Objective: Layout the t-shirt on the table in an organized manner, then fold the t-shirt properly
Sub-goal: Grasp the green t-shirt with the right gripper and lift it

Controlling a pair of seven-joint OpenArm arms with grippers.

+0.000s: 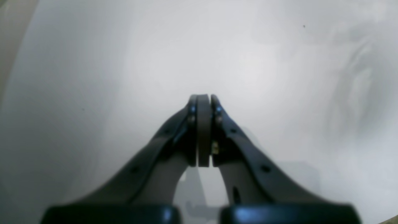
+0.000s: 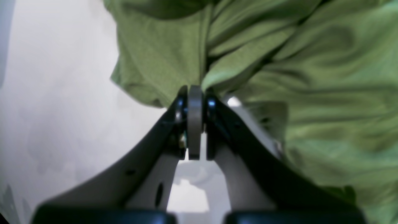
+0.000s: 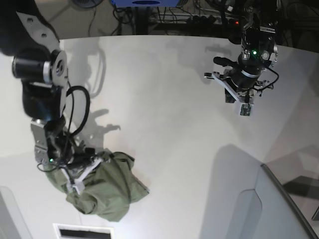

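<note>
T-shirt (image 3: 107, 191): crumpled olive heap at the near left of the white worktop (image 3: 164, 114) in the base view. Right tool (image 2: 195, 93): jaws pressed together at the heap's edge; whether any cloth is pinched, cannot tell. Left tool (image 1: 203, 98): closed, empty, above bare worktop, well apart from the shirt.

The right pincer (image 2: 195, 93) has its jaws pressed together, the arm bent down low at eight o'clock of the base view. The left pincer (image 1: 203, 99) is likewise clamped tight with nothing between, its arm held high at two o'clock.
</note>
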